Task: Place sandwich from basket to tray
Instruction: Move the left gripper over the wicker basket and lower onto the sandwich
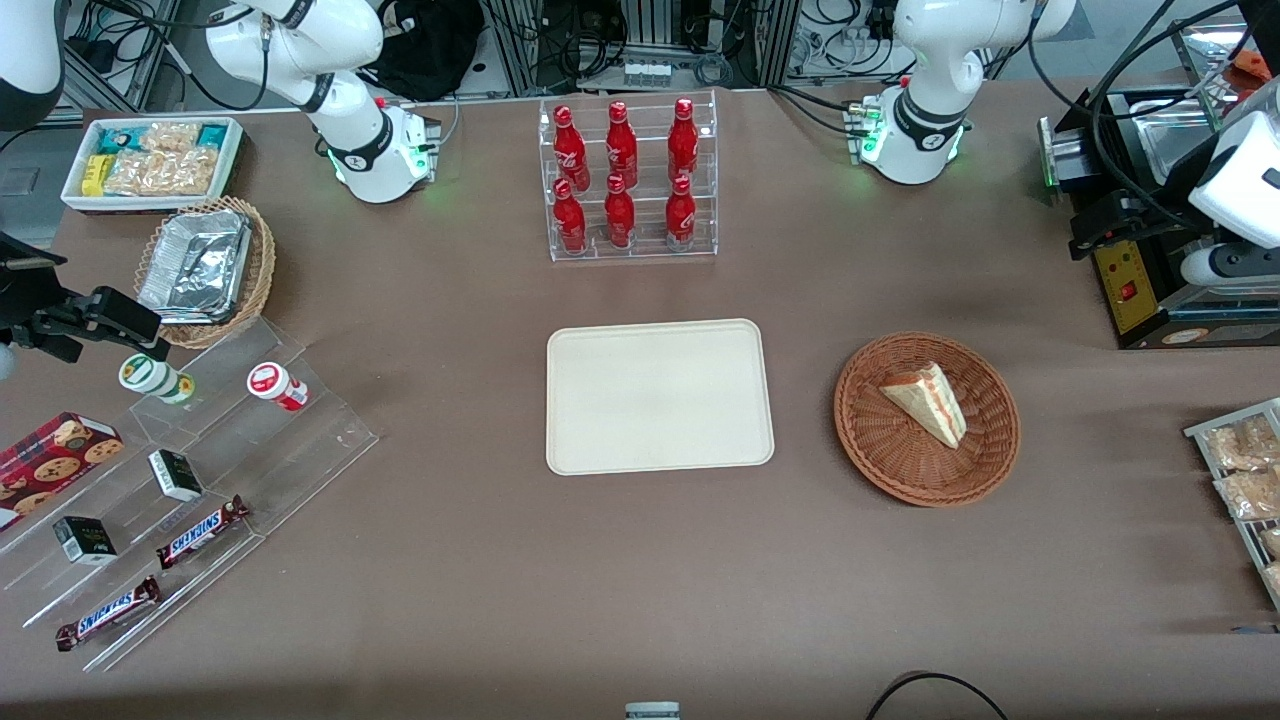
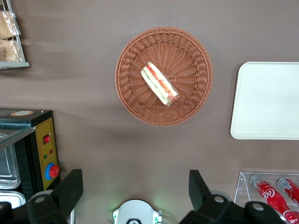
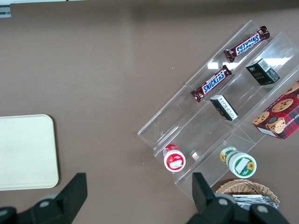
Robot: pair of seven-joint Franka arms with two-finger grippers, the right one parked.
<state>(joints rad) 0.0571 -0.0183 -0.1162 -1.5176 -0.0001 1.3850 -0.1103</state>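
Lying in the basket (image 1: 880, 450), the pale triangular sandwich (image 1: 928, 401) shows red-orange and green filling. Bars (image 1: 202, 531) near the table's front corner read SNICKERS. The gripper (image 2: 135, 193) hovers wide open.

The gripper (image 2: 135, 191) hangs high over the table, fingers (image 2: 70, 189) spread wide with bare brown tabletop between them. Off to one side of its fingertips, the sandwich (image 2: 160, 84) lies uncovered in the shallow basket (image 2: 133, 53). The tray (image 2: 268, 100) beside it lies bare.

A robot lab. Cable tangles (image 1: 700, 40) and equipment racks (image 1: 560, 40) sit above the brown table (image 1: 480, 560). Shop snacks fill clear display shelves (image 1: 200, 480) there.
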